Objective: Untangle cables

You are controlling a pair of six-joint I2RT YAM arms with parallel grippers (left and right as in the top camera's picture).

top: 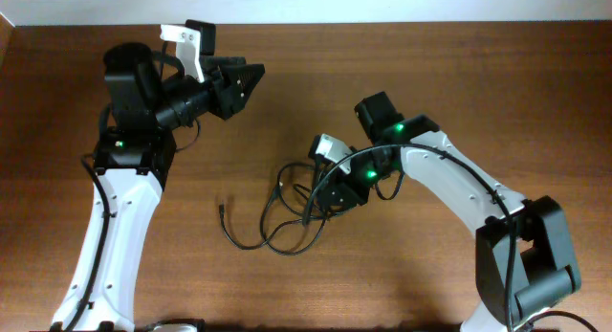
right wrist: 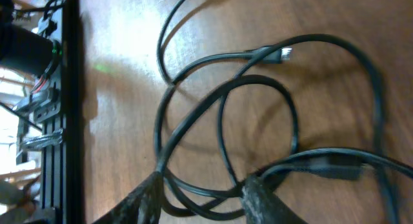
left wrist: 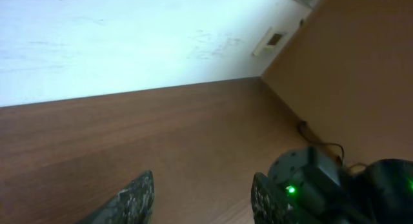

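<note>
1. Where the brown wooden table (top: 459, 74) shows bare wood, out to its edges, you have room all round the tangle.
2. The thin black cables (top: 284, 210) lie mid-table towards the near edge, in overlapping loops with one light-tipped plug.
3. Your right gripper (top: 325, 200) is at their right side, fingers spread and strands between them.
4. Your left gripper (top: 251, 78) is by the far edge, spread and holding nothing.

The brown wooden counter (top: 402, 74) carries thin black cables (top: 287, 217) in loose overlapping loops at centre frame, one plug end (top: 222, 206) trailing left.
</note>
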